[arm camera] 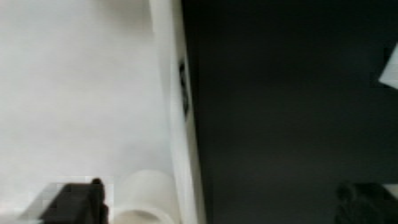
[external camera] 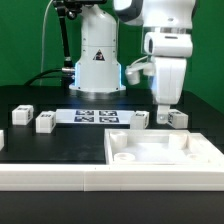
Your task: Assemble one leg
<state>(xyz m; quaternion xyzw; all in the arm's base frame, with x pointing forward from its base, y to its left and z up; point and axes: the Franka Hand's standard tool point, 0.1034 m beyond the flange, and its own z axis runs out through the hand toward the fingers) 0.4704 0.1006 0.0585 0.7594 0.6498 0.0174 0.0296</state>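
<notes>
On the exterior view's left, the first leg (external camera: 22, 115) and the second leg (external camera: 45, 122) lie near each other on the black table (external camera: 60, 145), tags facing the camera. The marker board (external camera: 97, 116) lies flat in the middle, in front of the arm's base. To its right sits the third leg (external camera: 140, 119), then the fourth leg (external camera: 176, 118). The gripper (external camera: 165, 106) hangs between these two, close over the fourth. All four legs lie outside the tabletop (external camera: 165, 137), the white rimmed tray at front right, which holds only a round moulded stub (external camera: 123, 157) near each corner.

In the wrist view the gripper (arm camera: 217, 203) is spread wide, its dark fingers (arm camera: 71, 203) grasping nothing. The tabletop's rim (arm camera: 173, 110) and a stub (arm camera: 143, 195) lie between them.
</notes>
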